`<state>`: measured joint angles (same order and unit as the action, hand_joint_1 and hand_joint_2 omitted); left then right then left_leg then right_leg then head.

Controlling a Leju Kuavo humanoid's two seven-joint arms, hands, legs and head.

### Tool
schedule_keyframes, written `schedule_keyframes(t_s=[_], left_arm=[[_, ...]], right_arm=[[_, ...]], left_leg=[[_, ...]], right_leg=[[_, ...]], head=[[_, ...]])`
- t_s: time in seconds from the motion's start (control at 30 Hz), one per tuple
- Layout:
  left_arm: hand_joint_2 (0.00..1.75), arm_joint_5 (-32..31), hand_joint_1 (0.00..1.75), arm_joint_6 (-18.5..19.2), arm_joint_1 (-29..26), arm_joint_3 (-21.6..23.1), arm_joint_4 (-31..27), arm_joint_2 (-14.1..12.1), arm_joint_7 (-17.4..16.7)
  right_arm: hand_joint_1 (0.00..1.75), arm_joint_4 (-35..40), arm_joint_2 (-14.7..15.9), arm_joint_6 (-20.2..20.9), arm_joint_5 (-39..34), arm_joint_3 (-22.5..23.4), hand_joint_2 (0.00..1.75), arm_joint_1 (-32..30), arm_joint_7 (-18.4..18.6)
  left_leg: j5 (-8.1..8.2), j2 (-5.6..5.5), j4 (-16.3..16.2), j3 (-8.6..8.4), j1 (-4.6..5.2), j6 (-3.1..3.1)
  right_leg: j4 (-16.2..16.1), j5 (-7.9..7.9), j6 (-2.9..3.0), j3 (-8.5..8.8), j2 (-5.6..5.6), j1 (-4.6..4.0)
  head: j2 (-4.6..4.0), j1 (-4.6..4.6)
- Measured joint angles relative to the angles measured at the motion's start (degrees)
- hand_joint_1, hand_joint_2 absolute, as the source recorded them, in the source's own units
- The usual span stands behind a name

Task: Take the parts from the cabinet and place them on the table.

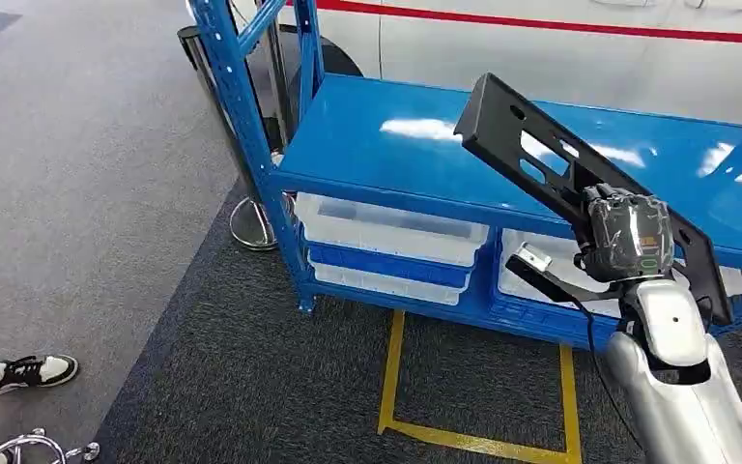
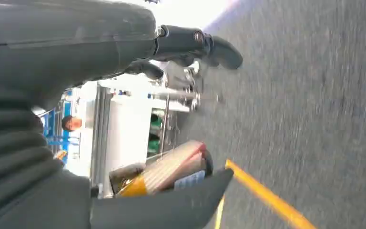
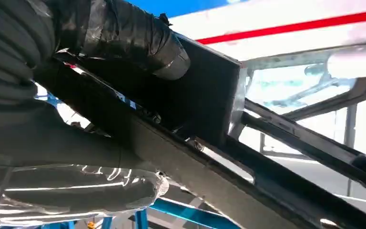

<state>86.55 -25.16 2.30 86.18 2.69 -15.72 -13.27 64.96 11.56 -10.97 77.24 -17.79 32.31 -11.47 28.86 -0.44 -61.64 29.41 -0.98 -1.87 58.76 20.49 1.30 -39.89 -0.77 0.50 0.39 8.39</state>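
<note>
My right robot hand (image 1: 628, 237) grips a long black part (image 1: 541, 159), a flat bracket with slots and holes cut through it. I hold it tilted over the blue surface (image 1: 415, 155) of the rack, one end raised toward the white vehicle (image 1: 541, 43) behind, the other end dropping past my wrist on the near side. It is clear of the surface, not resting on it. In the right wrist view the part (image 3: 205, 105) crosses the picture on a slant, with my taped thumb (image 3: 133, 38) pressed against its face.

My left robot hand (image 2: 190, 45) hangs low over grey carpet (image 2: 314, 95); its dark fingers are curled loosely and apart, with nothing in them.

Under the surface sit clear bins (image 1: 386, 227) in blue frames. Yellow tape (image 1: 391, 377) marks a rectangle on the dark mat in front of the rack. A chrome post base (image 1: 251, 227) stands by the rack's left leg. A person's shoe (image 1: 29, 372) shows at the left edge.
</note>
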Motion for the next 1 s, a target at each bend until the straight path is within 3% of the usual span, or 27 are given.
schedule_keyframes(t_s=[0.03, 0.07, 0.13, 0.17, 0.2, 0.23, 0.27, 0.3, 0.33, 0.37, 0.4, 0.43, 0.47, 0.5, 0.53, 0.57, 0.63, 0.67, 0.7, 0.73, 0.8, 0.83, 0.87, 0.9, 0.93, 0.97, 1.0], left_arm=[[1.75, 0.02, 0.00, 0.00, 0.04, 0.00, -0.04, -0.11, 0.00], [1.75, 0.00, 0.00, -0.17, -0.07, 0.00, -0.09, -0.15, 0.07], [1.75, 0.00, 0.00, -1.75, -0.29, 0.00, -0.09, -0.92, -0.04], [1.75, -0.02, 0.00, -2.27, -0.45, 0.00, -0.09, -1.39, -0.02], [1.75, -0.07, 0.00, -2.36, -0.47, 0.00, -0.09, -2.17, 0.00], [1.75, -0.07, 0.00, -2.27, -0.52, 0.00, -0.09, -2.82, 0.04], [1.75, -0.07, 0.00, -2.01, -0.68, 0.00, -0.09, -3.56, 0.04], [1.75, -0.13, 0.00, -1.70, -0.80, 0.00, -0.09, -3.78, -0.07], [1.75, -0.15, 0.00, -1.46, -0.90, 0.00, -0.09, -4.06, -0.48], [1.75, -0.15, 0.00, -1.40, -0.90, 0.00, -0.09, -4.13, -0.92], [1.75, -0.15, 0.00, -1.38, -0.93, 0.00, -0.09, -4.11, -1.42], [1.75, -0.15, 0.00, -1.38, -0.97, -0.02, -0.09, -4.11, -1.90], [1.75, -0.11, 0.00, -1.31, -0.99, -0.07, -0.11, -4.06, -2.32], [1.75, 0.02, 0.00, -1.25, -0.95, -0.17, -0.11, -4.04, -2.62], [1.75, 0.04, 0.00, -1.20, -0.94, -0.26, -0.13, -4.00, -2.86], [1.75, 0.22, 0.00, -1.16, -0.97, -0.33, -0.20, -3.89, -3.17], [1.75, 0.57, 0.00, -0.92, -1.02, -0.44, -0.22, -3.95, -3.28], [1.75, 0.76, 0.00, -0.76, -1.11, -0.50, -0.22, -4.02, -3.30], [1.75, 0.87, 0.00, -0.76, -1.12, -0.57, -0.22, -4.02, -3.30], [1.75, 1.05, 0.00, -0.59, -1.13, -0.66, -0.31, -3.87, -3.32], [1.75, 1.09, 0.00, -0.57, -1.05, -0.74, -0.37, -3.71, -3.32], [1.75, 1.16, 0.00, -0.57, -0.98, -0.74, -0.46, -3.56, -3.30], [1.75, 1.16, 0.00, -0.55, -0.95, -0.76, -0.52, -3.28, -3.30], [1.75, 1.16, 0.00, -0.55, -0.92, -0.76, -0.57, -2.99, -3.32], [1.75, 1.16, 0.00, -0.57, -0.85, -0.76, -0.61, -2.73, -3.34], [1.75, 1.16, 0.00, -0.59, -0.77, -0.76, -0.61, -2.51, -3.43], [1.75, 1.16, 0.00, -0.65, -0.67, -0.76, -0.66, -2.27, -3.54]], right_arm=[[1.75, 0.31, 0.06, -0.02, 0.00, -0.02, 1.75, -0.02, 0.00], [1.75, 0.31, 0.15, -0.02, -0.02, -0.04, 1.75, -0.10, 0.00], [1.75, 0.33, 0.17, 0.07, -0.02, -0.24, 1.75, -0.12, 0.02], [1.75, 0.31, 0.48, 0.18, -0.07, -0.28, 1.75, -0.37, 0.09], [1.75, 0.35, 0.68, 0.20, -0.13, -0.35, 1.75, -0.53, 0.11], [1.75, 0.35, 0.92, 0.33, -0.17, -0.46, 1.75, -0.64, 0.22], [1.75, 0.37, 1.14, 0.39, -0.20, -0.48, 1.75, -0.78, 0.31], [1.75, 0.42, 1.25, 0.42, -0.20, -0.50, 1.75, -1.07, 0.46], [1.75, 0.44, 1.31, 0.48, -0.22, -0.54, 1.75, -1.46, 0.52], [1.75, 0.44, 1.38, 0.50, -0.20, -0.57, 1.75, -1.85, 0.55], [1.75, 0.44, 1.42, 0.52, -0.20, -0.61, 1.75, -2.09, 0.57], [1.75, 0.44, 1.42, 0.52, -0.20, -0.63, 1.75, -2.21, 0.63], [1.75, 0.46, 1.42, 0.52, -0.20, -0.63, 1.75, -2.17, 0.66], [1.75, 0.63, 1.42, 0.52, -0.17, -0.63, 1.75, -2.06, 0.72], [1.75, 0.79, 1.42, 0.55, -0.17, -0.63, 1.75, -1.89, 0.74], [1.75, 0.98, 1.44, 0.52, -0.15, -0.66, 1.75, -1.99, 0.74], [1.75, 0.98, 1.68, 0.66, -0.11, -0.66, 1.75, -1.55, 0.83], [1.75, 0.98, 1.71, 0.72, -0.09, -0.66, 1.75, -1.50, 0.90], [1.75, 0.98, 1.73, 0.77, -0.07, -0.66, 1.75, -1.39, 0.90], [1.75, 0.98, 1.73, 0.90, 0.00, -0.66, 1.75, -1.37, 0.90], [1.75, 0.94, 1.73, 0.96, 0.20, -0.66, 1.75, -1.29, 0.90], [1.75, 0.90, 1.73, 0.96, 0.31, -0.66, 1.75, -1.30, 0.87], [1.75, 0.85, 1.73, 1.05, 0.42, -0.68, 1.75, -1.32, 0.90], [1.75, 0.83, 1.70, 1.14, 0.53, -0.68, 1.75, -1.36, 0.90], [1.75, 0.83, 1.68, 1.20, 0.72, -0.70, 1.75, -1.40, 0.90], [1.75, 0.83, 1.68, 1.22, 0.85, -0.74, 1.75, -1.41, 0.98], [1.75, 0.85, 1.66, 1.22, 1.20, -0.90, 1.75, -1.36, 1.11]], left_leg=[[2.22, -0.06, 4.78, -2.78, 0.46, 0.25], [1.65, -0.26, 3.72, -1.42, 0.57, 1.35], [1.01, -0.27, 3.79, -1.14, 0.75, 2.03], [0.03, -0.23, 4.44, -0.67, 0.17, 2.66], [-0.78, 0.17, 4.42, -0.32, 0.11, 3.13], [-1.59, 0.20, 4.42, 0.67, 0.11, 3.84], [-2.35, 0.27, 4.37, 1.65, 0.11, 3.91], [-3.05, 0.28, 4.36, 2.55, 0.14, 3.87], [-3.78, 0.30, 4.21, 3.59, 0.14, 3.81], [-4.42, 0.30, 4.05, 4.58, 0.13, 3.71], [-4.92, 0.31, 3.90, 5.45, 0.12, 3.59], [-5.56, 0.31, 3.54, 6.62, 0.11, 3.40], [-6.07, 0.31, 3.24, 7.62, 0.09, 3.19], [-6.57, 0.29, 2.96, 8.29, 0.09, 2.90], [-7.01, 0.20, 2.81, 8.87, 0.36, 2.47], [-7.51, 0.17, 3.07, 8.61, 0.31, 2.09], [-8.79, 0.12, 3.45, 8.70, 0.29, 1.31], [-9.38, -0.02, 3.77, 8.86, 0.37, 0.84], [-8.48, 0.05, 3.14, 9.46, 0.05, 0.62], [-5.18, 0.18, 1.28, 10.40, 0.11, 0.46], [1.75, 0.19, -6.80, 12.49, 0.00, 0.06], [3.84, 0.19, -11.01, 13.33, 0.00, -0.08], [4.27, 0.20, -13.96, 13.50, 0.00, -0.09], [3.01, 0.19, -14.65, 12.59, 0.03, 0.06], [1.19, 0.19, -13.25, 10.80, 0.06, 0.30], [-0.96, 0.18, -9.11, 7.27, 0.36, 0.90], [-1.56, 0.12, -4.13, 3.41, 0.62, 1.77]], right_leg=[[0.51, -0.33, -0.37, -0.72, 0.03, -0.19], [0.13, -1.00, -0.78, -0.45, -0.11, -0.20], [-0.37, -2.30, -1.34, -0.53, -0.04, -0.12], [-0.43, -2.59, -1.72, -0.81, 0.13, -0.31], [0.55, -0.27, -1.98, -1.47, 0.44, 0.05], [3.32, 3.79, -2.08, -2.42, 0.53, 0.07], [7.51, 7.71, -2.30, -3.43, 0.58, 0.18], [11.94, 10.48, -2.49, -4.27, 0.58, 0.28], [16.04, 11.84, -2.66, -4.85, 0.58, 0.32], [18.19, 11.25, -2.74, -4.60, 0.58, 0.39], [18.15, 9.78, -2.79, -3.51, 0.56, 0.48], [15.58, 7.42, -2.77, -0.71, 0.57, 0.60], [11.31, 6.16, -2.68, 2.88, 0.56, 0.68], [6.28, 6.60, -2.52, 6.83, 0.58, 0.73], [1.10, 9.83, -2.28, 10.09, 0.70, 0.56], [0.80, 9.42, -1.87, 10.05, 0.80, 0.11], [0.67, 8.78, -1.35, 9.39, 0.76, -0.20], [0.39, 8.16, -0.70, 8.94, 0.65, -0.04], [-0.06, 7.19, -0.03, 8.44, 0.14, 0.40], [-0.30, 6.43, 0.60, 7.67, 0.22, 0.28], [-0.22, 4.97, 1.06, 5.89, 0.15, 0.04], [-0.15, 4.27, 1.15, 4.94, 0.15, -0.17], [-0.09, 3.60, 1.20, 3.98, 0.15, -0.36], [0.01, 2.89, 1.20, 2.98, 0.16, -0.56], [0.08, 2.27, 1.24, 2.19, 0.16, -0.75], [0.08, 1.52, 1.24, 1.26, 0.22, -1.04], [0.09, 0.91, 1.23, 0.67, 0.26, -1.24]], head=[[0.00, 0.09], [0.00, -0.13], [0.00, -0.09], [-0.02, -0.07], [-0.02, -0.11], [-0.02, -0.17], [-0.02, -0.18], [-0.02, -0.17], [-0.02, -0.17], [-0.02, -0.17], [-0.02, -0.17], [-0.02, -0.18], [0.00, -0.15], [0.00, -0.17], [0.00, -0.17], [0.02, 0.31], [0.00, 0.22], [0.00, 0.31], [-0.02, 0.24], [-0.02, 0.37], [-0.02, 0.44], [-0.02, 0.41], [-0.02, 0.42], [0.00, 0.42], [-0.02, 0.44], [-0.02, 0.42], [-0.02, 0.44]])
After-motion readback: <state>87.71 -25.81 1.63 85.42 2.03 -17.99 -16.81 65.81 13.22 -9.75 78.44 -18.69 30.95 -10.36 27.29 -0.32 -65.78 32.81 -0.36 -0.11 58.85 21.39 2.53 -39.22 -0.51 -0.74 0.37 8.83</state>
